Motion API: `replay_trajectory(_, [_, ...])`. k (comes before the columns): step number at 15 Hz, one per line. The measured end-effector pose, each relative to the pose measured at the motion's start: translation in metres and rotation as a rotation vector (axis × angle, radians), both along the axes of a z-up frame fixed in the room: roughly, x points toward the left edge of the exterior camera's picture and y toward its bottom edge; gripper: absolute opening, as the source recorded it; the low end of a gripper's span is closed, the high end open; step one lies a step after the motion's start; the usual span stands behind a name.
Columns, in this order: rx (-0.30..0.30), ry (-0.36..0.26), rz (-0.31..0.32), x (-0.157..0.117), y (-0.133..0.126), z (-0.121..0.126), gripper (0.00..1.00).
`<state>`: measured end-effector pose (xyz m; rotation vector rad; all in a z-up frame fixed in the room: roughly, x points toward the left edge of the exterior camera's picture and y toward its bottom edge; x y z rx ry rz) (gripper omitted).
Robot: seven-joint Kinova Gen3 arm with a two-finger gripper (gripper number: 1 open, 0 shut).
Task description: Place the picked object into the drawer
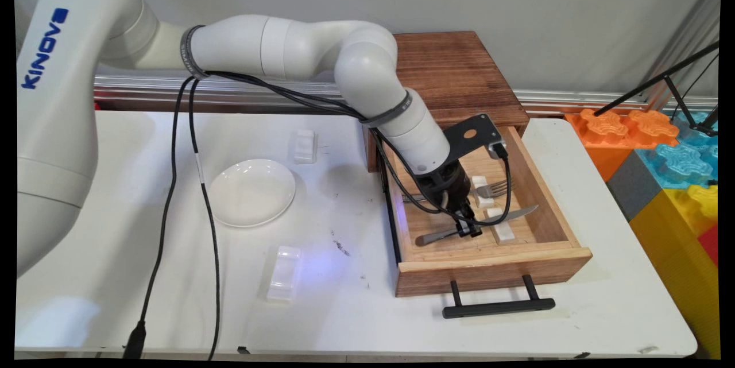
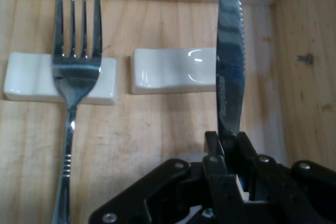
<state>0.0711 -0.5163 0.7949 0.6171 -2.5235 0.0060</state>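
My gripper [image 1: 468, 229] reaches down into the open wooden drawer [image 1: 551, 196] and is shut on a table knife [image 1: 517, 216] near where blade meets handle. In the hand view the gripper [image 2: 229, 148] clamps the knife [image 2: 231, 77], whose serrated blade points away and crosses the right end of a white ceramic rest [image 2: 168, 71]. I cannot tell whether the blade touches that rest. A fork [image 2: 73, 77] lies parallel to the knife's left, its neck on a second white rest [image 2: 31, 77]. In the main view the fork [image 1: 495, 187] lies just behind the gripper.
The drawer belongs to a dark wooden cabinet [image 1: 453, 69] and has a black bar handle [image 1: 496, 306]. On the table to the left are a white plate [image 1: 252, 192] and two more white rests [image 1: 304, 146] [image 1: 284, 272]. Coloured foam blocks [image 1: 660, 155] stand at the right.
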Motion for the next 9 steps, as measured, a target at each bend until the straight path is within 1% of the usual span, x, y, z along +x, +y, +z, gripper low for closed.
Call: replay_trajectory(9, [0.02, 0.004, 0.006, -0.002, -0.005, -0.013, 0.0])
